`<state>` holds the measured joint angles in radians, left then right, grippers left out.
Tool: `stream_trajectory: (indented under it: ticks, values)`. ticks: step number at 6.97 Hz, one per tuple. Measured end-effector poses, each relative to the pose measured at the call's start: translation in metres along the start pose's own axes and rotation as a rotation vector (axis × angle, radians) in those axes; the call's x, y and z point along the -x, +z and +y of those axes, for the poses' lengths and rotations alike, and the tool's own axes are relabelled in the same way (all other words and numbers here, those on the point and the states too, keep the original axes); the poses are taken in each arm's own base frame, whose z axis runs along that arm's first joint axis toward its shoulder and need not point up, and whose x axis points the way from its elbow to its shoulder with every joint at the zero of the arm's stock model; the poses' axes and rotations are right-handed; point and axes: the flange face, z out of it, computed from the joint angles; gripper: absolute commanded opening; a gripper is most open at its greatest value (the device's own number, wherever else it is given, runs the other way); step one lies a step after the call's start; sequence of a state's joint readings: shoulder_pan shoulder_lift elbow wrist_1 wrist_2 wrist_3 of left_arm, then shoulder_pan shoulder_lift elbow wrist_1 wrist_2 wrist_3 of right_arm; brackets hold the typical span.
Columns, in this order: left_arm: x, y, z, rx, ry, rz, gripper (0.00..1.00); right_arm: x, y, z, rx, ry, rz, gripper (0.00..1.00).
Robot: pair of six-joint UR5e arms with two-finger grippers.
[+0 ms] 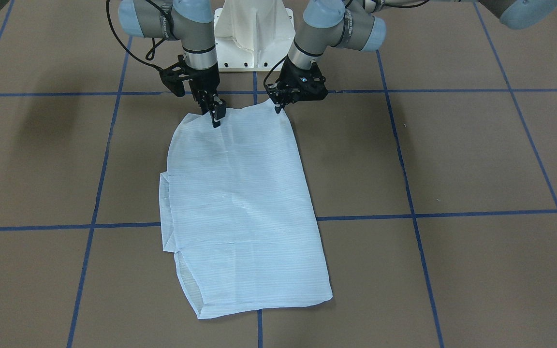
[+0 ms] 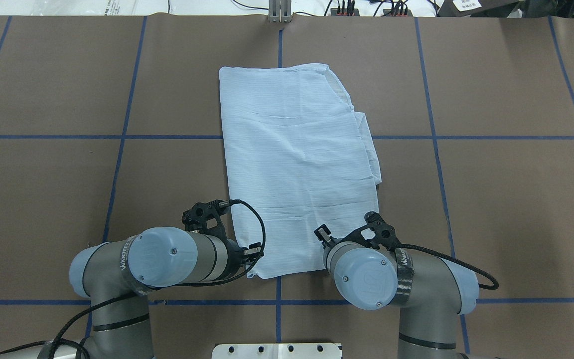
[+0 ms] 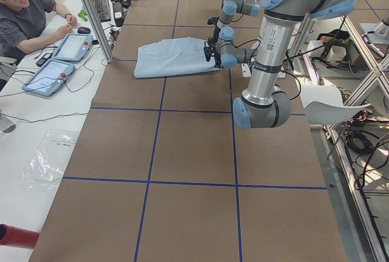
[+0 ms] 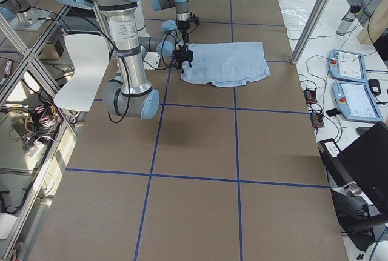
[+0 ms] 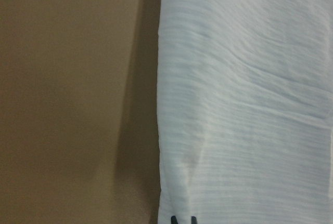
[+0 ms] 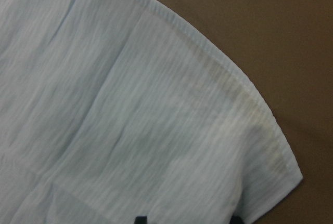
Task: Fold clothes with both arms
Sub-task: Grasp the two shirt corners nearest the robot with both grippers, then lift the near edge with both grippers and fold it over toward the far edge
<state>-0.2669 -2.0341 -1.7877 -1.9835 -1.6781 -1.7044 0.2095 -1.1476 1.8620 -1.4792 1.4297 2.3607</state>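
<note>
Brown, matte sheeting is covering the table (image 2: 43,199), and strips of blue tape (image 2: 68,136) are dividing it into large squares.

In the overhead view's lower left, the left arm (image 2: 167,257), silver-grey tube with pale blue caps, is reaching inward, a black cable (image 2: 262,234) looping from its wrist. The left gripper (image 1: 277,109) is standing on the near corner of the shirt (image 2: 297,164). Its wrist view is showing two black fingertips (image 5: 174,220) drawn narrow with the cloth's edge between them. In the front-facing view that corner is rising to a small peak at the tips.

At the centre, the shirt is lying flat as a long folded oblong, running from the upper middle of the overhead frame down to the lower middle, between the two wrists. The thin, light blue weave is showing fine stripes and a few shallow creases. Its left edge is running straight, while under-layers are jutting out in steps along its right edge.

In the lower right, the right arm (image 2: 416,289) is bending in likewise. The right gripper (image 1: 216,118) is pointing down at the shirt's near edge, a little in from the other corner. Its wrist view is showing its fingertips (image 6: 139,220) spread wide over a rounded, stitched hem, gripping nothing.

Bare brown surface is lying open to both sides of the shirt and beyond its far end. At the bottom centre edge the white pedestal base (image 2: 277,350) is sitting just behind the two wrists.
</note>
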Motion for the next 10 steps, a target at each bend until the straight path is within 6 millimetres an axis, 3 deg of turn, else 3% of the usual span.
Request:
stream_trajectory:
  ticks: [6, 8, 10]
  values:
    - [-0.005, -0.007, 0.002, 0.010, 0.015, 0.018, 0.00, 0.012, -0.004, -0.007, -0.005, 0.018, -0.015, 0.00]
    - [-0.014, -0.030, 0.007, 0.047, 0.061, 0.055, 0.00, 0.014, -0.030, -0.008, 0.025, 0.015, -0.032, 0.00]
    - [-0.023, -0.062, 0.016, 0.115, 0.085, 0.099, 0.00, -0.001, -0.085, 0.004, 0.050, -0.018, -0.012, 0.00]
